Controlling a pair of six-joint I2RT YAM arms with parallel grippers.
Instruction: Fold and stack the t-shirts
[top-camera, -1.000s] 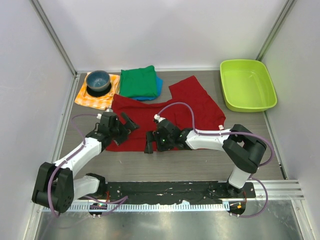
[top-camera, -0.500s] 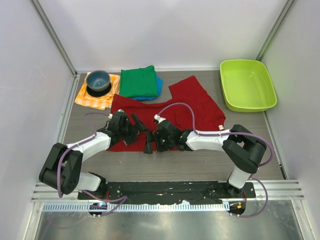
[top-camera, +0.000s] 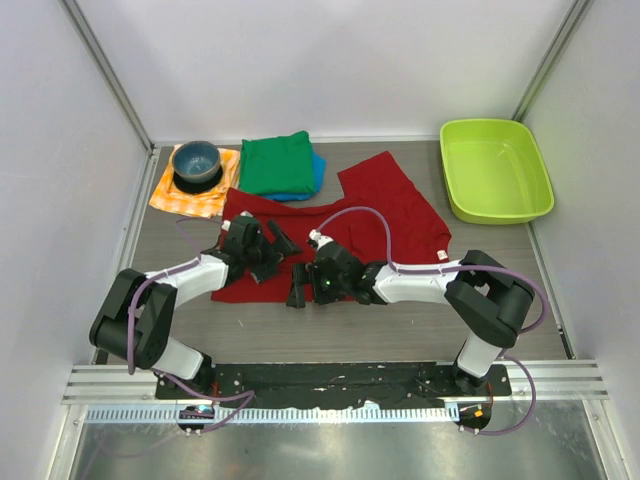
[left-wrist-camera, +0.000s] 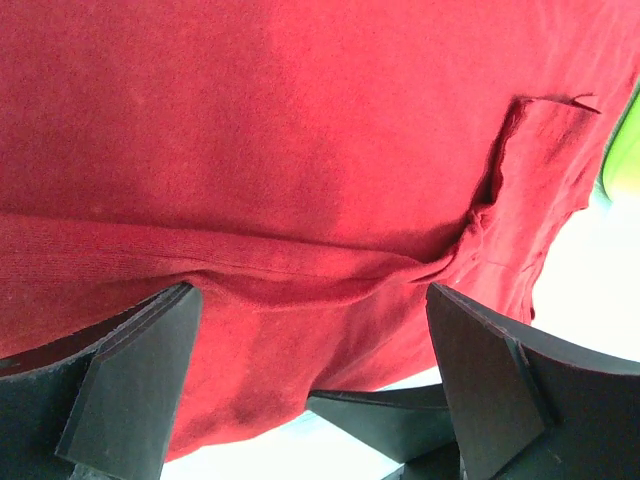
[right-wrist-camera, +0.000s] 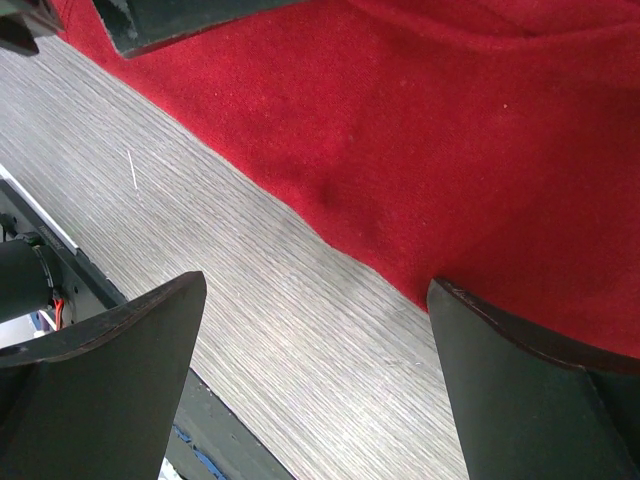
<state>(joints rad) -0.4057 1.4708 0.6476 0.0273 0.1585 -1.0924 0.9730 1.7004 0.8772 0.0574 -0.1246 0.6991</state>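
The dark red t-shirt (top-camera: 390, 215) lies spread flat mid-table, with its near hem towards the arms. The green t-shirt (top-camera: 276, 162) lies folded on the folded blue t-shirt (top-camera: 318, 173) at the back. My left gripper (top-camera: 272, 255) is open and low over the red shirt's near left part. In the left wrist view the left gripper (left-wrist-camera: 311, 290) has red shirt (left-wrist-camera: 300, 130) between its jaws, unpinched. My right gripper (top-camera: 297, 287) is open at the shirt's near hem. In the right wrist view the right gripper (right-wrist-camera: 316, 282) straddles bare table, with the red shirt's hem (right-wrist-camera: 450, 150) just beyond.
A blue bowl (top-camera: 196, 160) sits on an orange-and-white checked cloth (top-camera: 186, 198) at the back left. A lime green tub (top-camera: 495, 170) stands at the back right. White walls enclose the table. The two grippers are close together; the right one's finger (left-wrist-camera: 420, 420) shows in the left wrist view.
My left gripper has moved right, across the red shirt towards the right gripper. The right arm has barely moved. The shirts lie as before.
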